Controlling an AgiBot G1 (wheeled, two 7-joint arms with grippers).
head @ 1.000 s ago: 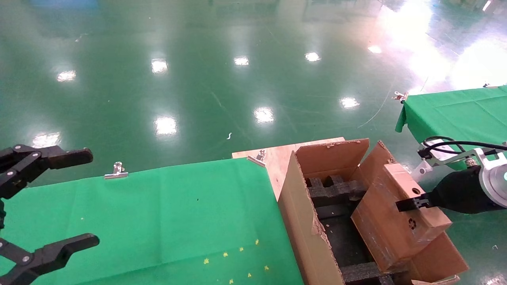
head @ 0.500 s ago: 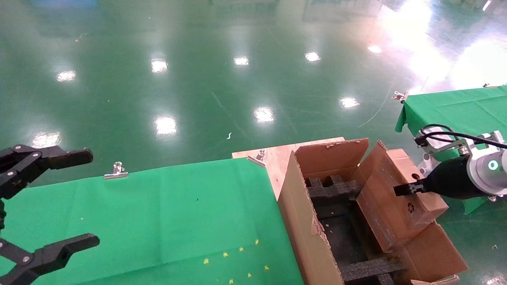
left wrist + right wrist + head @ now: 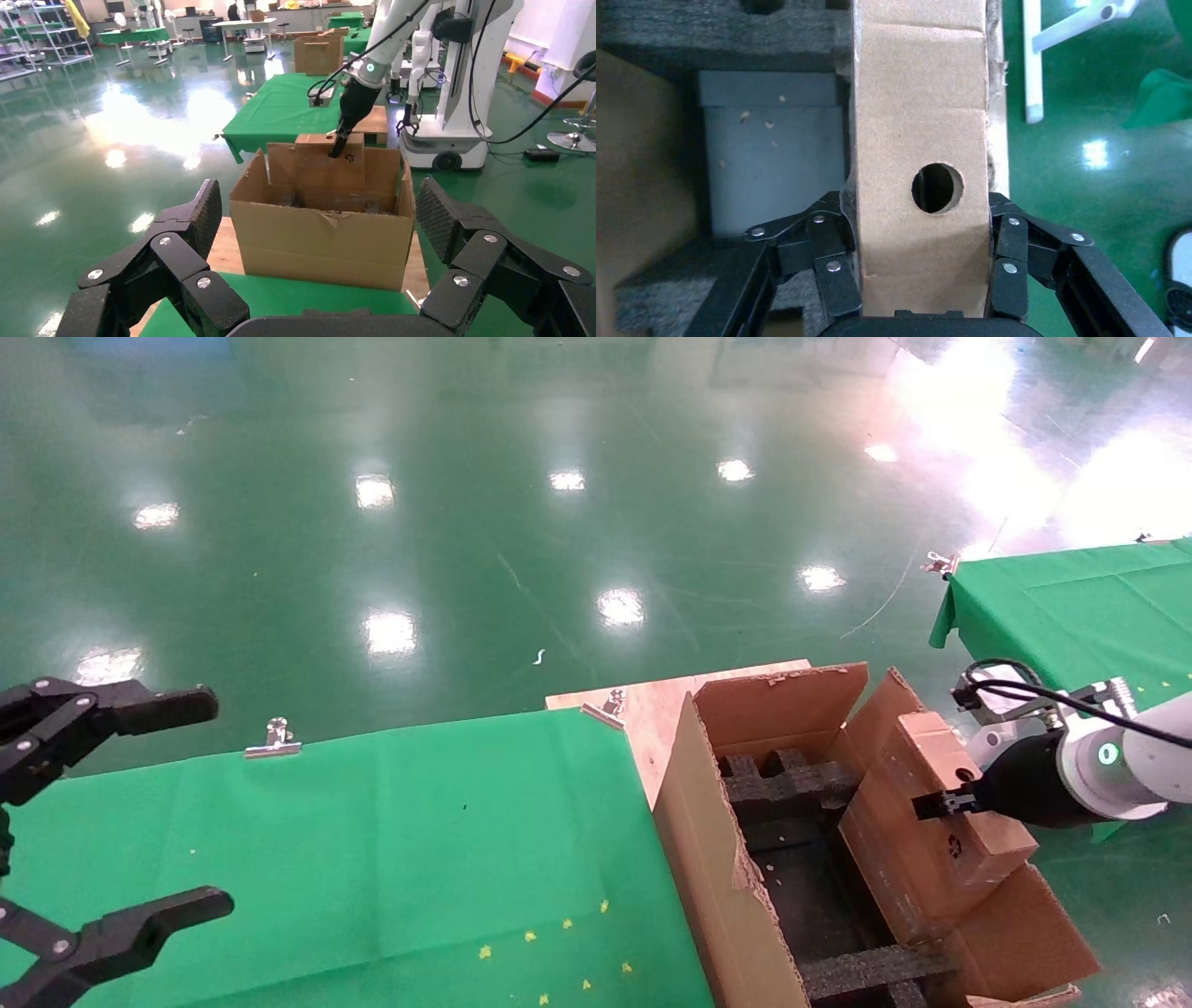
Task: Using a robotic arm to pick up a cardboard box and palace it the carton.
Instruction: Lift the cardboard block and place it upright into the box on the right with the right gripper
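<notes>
My right gripper (image 3: 939, 801), on the white arm with a green ring light (image 3: 1106, 754), is shut on the slim brown cardboard box (image 3: 917, 822) with a round hole (image 3: 937, 187). The box is tilted, its lower end inside the large carton (image 3: 712, 859), along the carton's right side, above black foam blocks (image 3: 792, 782). In the right wrist view my fingers (image 3: 835, 274) clamp both faces of the box (image 3: 919, 126). My left gripper (image 3: 214, 801) is open and empty over the green table at the far left; its wrist view shows the carton (image 3: 323, 239) ahead.
The carton stands on a wooden board (image 3: 652, 700) beside my green-clothed table (image 3: 400, 831), which has metal clips (image 3: 277, 738) on its edge. A second green table (image 3: 1071, 598) is at the right. Glossy green floor lies beyond.
My right arm has shifted left with the box. The box has turned more upright and sunk lower along the carton's right side. The left arm has not moved.
</notes>
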